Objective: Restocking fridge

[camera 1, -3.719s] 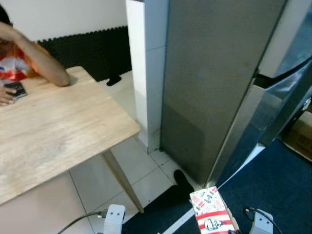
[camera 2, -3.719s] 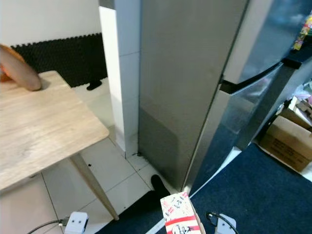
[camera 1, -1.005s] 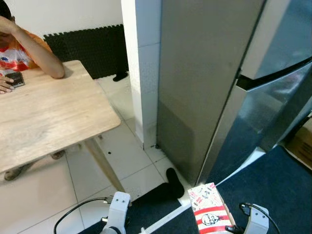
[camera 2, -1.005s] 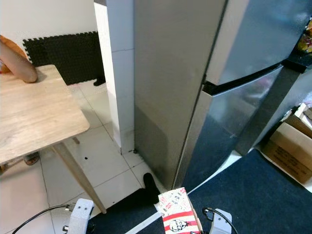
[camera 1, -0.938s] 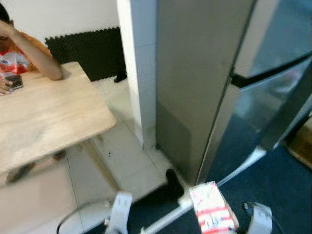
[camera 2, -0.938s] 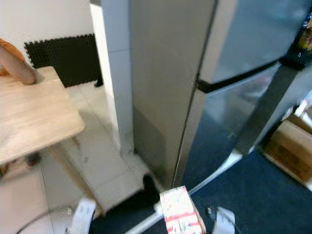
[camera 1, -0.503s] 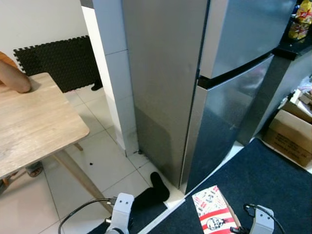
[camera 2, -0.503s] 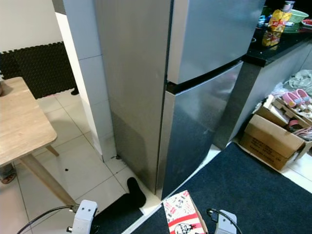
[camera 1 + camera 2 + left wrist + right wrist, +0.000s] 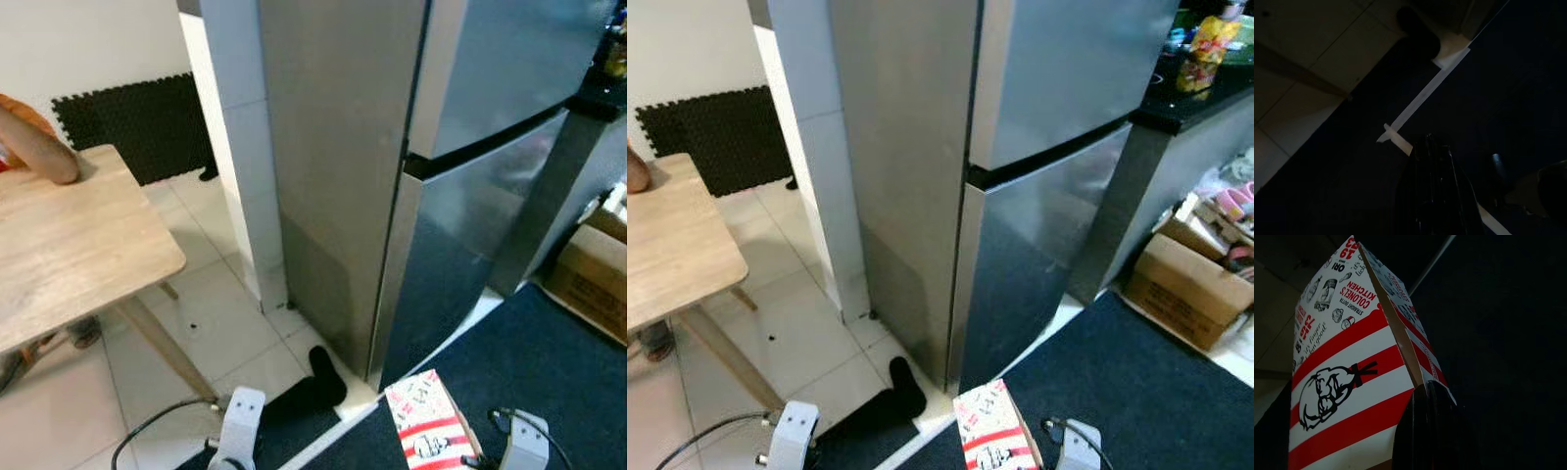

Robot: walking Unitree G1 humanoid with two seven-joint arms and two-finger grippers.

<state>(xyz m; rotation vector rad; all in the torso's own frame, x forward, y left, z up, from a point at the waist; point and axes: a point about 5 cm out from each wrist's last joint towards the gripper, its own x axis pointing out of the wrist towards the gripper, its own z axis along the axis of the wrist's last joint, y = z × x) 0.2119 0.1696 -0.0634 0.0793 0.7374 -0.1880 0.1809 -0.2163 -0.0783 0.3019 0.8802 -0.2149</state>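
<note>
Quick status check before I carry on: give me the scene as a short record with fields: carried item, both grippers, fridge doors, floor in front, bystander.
carried item: red-and-white carton, printed with a face logo
right gripper: shut on the carton, low in front of the robot
left gripper: fingers together, holding nothing, over the dark blue rug
fridge: steel, two doors, both closed
floor in front: black sock-like item at the fridge corner
bystander: a person's arm resting on the wooden table

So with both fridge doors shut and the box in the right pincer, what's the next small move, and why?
Probably keep turning right, around the fridge corner toward its front, with the idle left pincer kept low. Both doors look shut, and the right pincer holds the red-and-white box, so the free left one needs the doors in front of it first.
</note>
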